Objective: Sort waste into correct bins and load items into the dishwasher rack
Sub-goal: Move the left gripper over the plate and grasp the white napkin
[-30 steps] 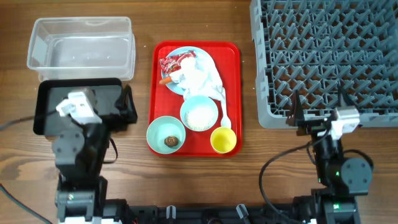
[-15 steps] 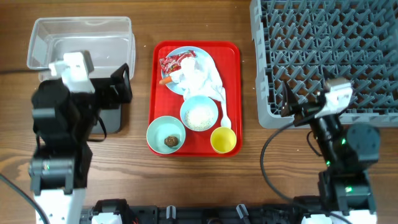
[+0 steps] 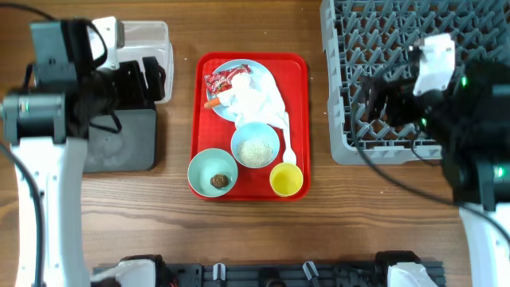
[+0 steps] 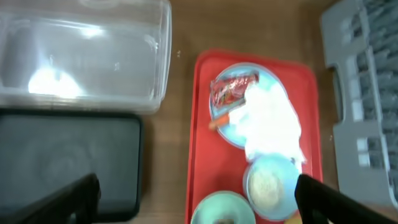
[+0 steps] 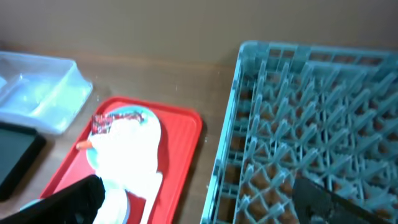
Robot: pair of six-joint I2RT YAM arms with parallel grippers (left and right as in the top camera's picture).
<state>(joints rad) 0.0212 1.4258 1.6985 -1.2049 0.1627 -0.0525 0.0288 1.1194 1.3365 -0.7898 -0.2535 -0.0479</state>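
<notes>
Both arms hang above the tabletop with fingers spread wide and nothing between them. The left end effector is over the clear tub and black tray, at 9 to 10 o'clock from the red serving tray, and the right end effector is over the grey dishwasher rack at 2 o'clock. On the red tray, the light-blue plate at 12 o'clock carries the crumpled napkin, red wrapper and carrot; the rice bowl sits at centre, the bowl with the brown lump at 7 o'clock, the yellow cup at 5 o'clock and the white spoon at 4 o'clock.
</notes>
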